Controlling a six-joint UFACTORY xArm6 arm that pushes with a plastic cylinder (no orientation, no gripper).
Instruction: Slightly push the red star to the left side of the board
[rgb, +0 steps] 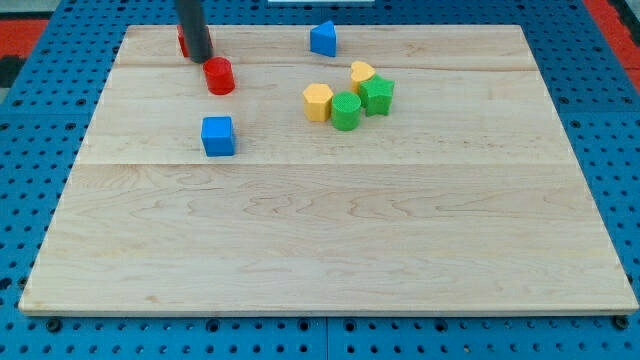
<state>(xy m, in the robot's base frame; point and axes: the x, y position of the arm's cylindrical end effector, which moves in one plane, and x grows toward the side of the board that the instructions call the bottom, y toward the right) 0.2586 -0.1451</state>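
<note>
My rod comes down from the view's top left, and my tip (201, 58) rests on the board. A red block (182, 41), likely the red star, sits right behind the rod on its left side and is mostly hidden by it. Its shape cannot be made out. A red cylinder (219, 76) stands just below and to the right of my tip, close to it.
A blue cube (217, 136) lies below the red cylinder. A blue block (322, 39) sits near the top edge at the middle. A cluster right of centre holds a yellow hexagon (317, 102), a yellow block (362, 73), a green cylinder (345, 110) and a green star (377, 95).
</note>
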